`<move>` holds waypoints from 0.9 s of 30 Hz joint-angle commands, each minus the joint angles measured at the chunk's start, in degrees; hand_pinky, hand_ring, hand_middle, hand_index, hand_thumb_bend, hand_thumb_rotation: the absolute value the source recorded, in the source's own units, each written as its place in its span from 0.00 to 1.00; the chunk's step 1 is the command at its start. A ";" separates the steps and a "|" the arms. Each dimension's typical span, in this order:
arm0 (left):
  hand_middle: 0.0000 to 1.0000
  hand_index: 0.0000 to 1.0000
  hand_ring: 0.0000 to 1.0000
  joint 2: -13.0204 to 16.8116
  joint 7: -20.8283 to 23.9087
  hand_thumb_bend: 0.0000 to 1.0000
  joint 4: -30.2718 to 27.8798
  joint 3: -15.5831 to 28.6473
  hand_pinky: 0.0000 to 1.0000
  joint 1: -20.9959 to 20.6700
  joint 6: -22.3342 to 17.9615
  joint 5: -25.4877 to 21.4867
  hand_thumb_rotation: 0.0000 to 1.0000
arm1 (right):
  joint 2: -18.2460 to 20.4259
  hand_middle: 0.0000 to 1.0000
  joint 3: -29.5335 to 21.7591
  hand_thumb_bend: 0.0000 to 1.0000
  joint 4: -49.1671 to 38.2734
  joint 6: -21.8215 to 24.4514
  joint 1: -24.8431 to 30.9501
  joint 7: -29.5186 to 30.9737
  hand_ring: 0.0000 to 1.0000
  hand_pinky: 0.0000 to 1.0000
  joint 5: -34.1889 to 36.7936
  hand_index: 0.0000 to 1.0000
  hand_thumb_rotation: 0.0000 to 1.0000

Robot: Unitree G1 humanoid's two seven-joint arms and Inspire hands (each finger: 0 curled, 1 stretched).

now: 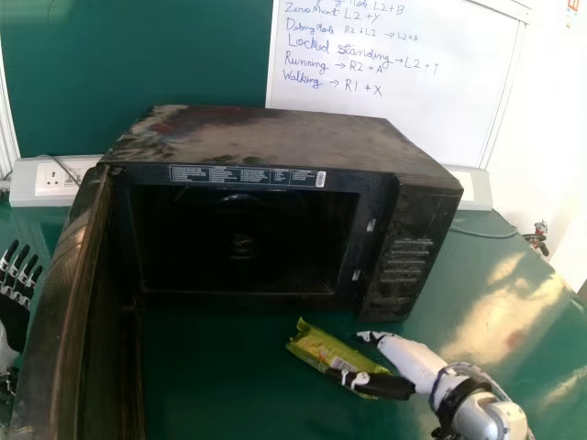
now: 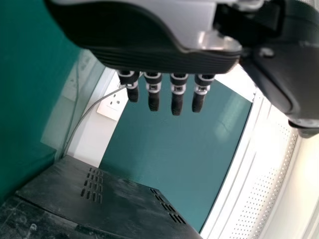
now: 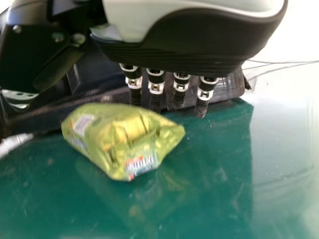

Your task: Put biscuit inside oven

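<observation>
In the head view my right hand point(image 1: 413, 360) is at the table's front right, beside the green biscuit packet point(image 1: 316, 346), with dark digits in front of the packet's near end. The right wrist view has my right hand point(image 3: 194, 45) with straight fingers, not curled round the crumpled biscuit packet point(image 3: 112, 134). The black oven point(image 1: 275, 137) stands behind the packet, its door point(image 1: 69, 312) swung wide to the left and its cavity dark. My left hand point(image 1: 14, 307) is at the left edge, outside the door, and the left wrist view shows my left hand point(image 2: 144, 55) with straight fingers.
The green table point(image 1: 229, 376) extends in front of the oven and to its right. Wall sockets point(image 1: 55, 176) and a whiteboard point(image 1: 413, 101) are behind. A cable point(image 1: 486, 234) runs over the table at the back right. The oven's vented casing point(image 2: 119, 199) shows in the left wrist view.
</observation>
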 commanded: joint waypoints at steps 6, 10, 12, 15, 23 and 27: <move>0.82 0.98 0.78 -2.77 -0.26 0.00 2.33 -0.20 1.00 1.77 -0.55 -0.16 0.00 | -0.45 0.93 2.39 1.00 -1.23 -0.34 -1.69 0.66 0.95 0.97 -1.96 0.96 0.46; 0.82 0.98 0.79 -3.05 0.81 0.00 1.12 -0.40 1.00 2.18 0.33 -0.13 0.00 | -0.55 0.93 3.46 1.00 -2.25 0.14 -2.01 1.37 0.95 0.98 -3.63 0.96 0.47; 0.83 0.99 0.80 -3.00 0.14 0.00 1.39 -0.31 1.00 2.10 0.19 -0.34 0.00 | -0.38 0.93 3.68 1.00 -2.51 0.16 -2.15 1.75 0.95 0.98 -4.14 0.96 0.45; 0.83 0.99 0.80 -3.08 0.23 0.00 1.21 -0.32 1.00 2.16 0.26 -0.33 0.00 | -0.19 0.92 3.89 1.00 -2.77 0.11 -2.21 1.81 0.96 0.98 -4.59 0.96 0.42; 0.84 0.99 0.80 -2.90 0.18 0.00 1.78 -0.29 1.00 1.94 -0.04 -0.12 0.00 | -0.23 0.93 4.49 1.00 -3.15 -0.13 -2.49 2.17 0.96 0.98 -5.59 0.97 0.40; 0.83 0.99 0.79 -3.05 0.41 0.00 1.30 -0.35 1.00 2.13 0.20 -0.15 0.00 | -0.12 0.93 4.60 0.99 -3.28 -0.31 -2.53 2.38 0.97 0.98 -5.61 0.97 0.33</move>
